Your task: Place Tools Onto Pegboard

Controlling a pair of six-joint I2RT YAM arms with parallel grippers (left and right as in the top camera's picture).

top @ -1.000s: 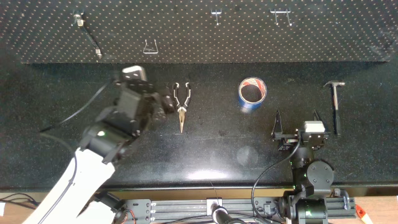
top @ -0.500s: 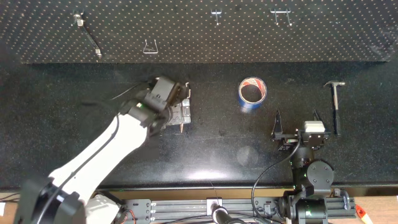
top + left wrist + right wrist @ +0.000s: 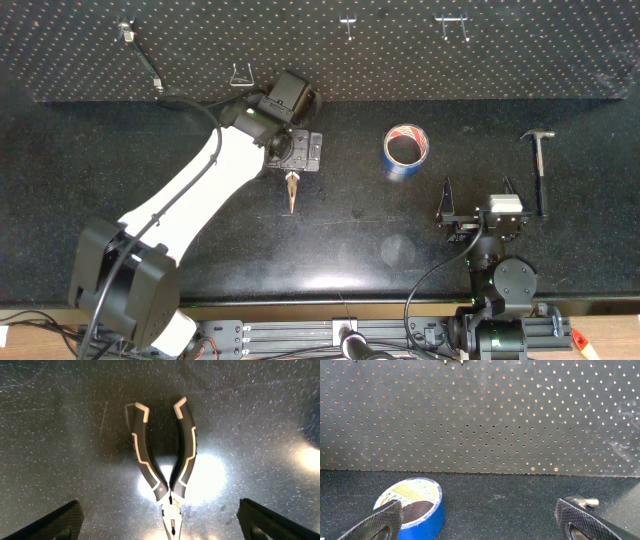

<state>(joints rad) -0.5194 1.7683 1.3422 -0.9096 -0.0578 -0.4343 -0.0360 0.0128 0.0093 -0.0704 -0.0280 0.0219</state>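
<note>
Long-nose pliers point(image 3: 165, 460) with black and grey handles lie flat on the black table, handles splayed, nose toward the front edge; the nose tip point(image 3: 291, 192) pokes out from under the left arm. My left gripper point(image 3: 296, 150) hovers over the handles, open, one finger point(image 3: 55, 522) on either side and nothing between them. The perforated pegboard point(image 3: 400, 60) stands along the back. My right gripper point(image 3: 478, 197) sits open near the front right, holding nothing, facing the pegboard point(image 3: 485, 425).
A blue tape roll point(image 3: 406, 148) point(image 3: 412, 505) lies right of the pliers. At far right lies a hammer point(image 3: 539, 170) point(image 3: 583, 502). The pegboard carries bare hooks point(image 3: 348, 24) point(image 3: 452, 26), a wire hook point(image 3: 241, 75) and a long tool point(image 3: 142, 55) hanging at left.
The left arm swung from left of the pliers toward the back and right, ending above the handles. The pliers, tape, hammer and right arm stayed put.
</note>
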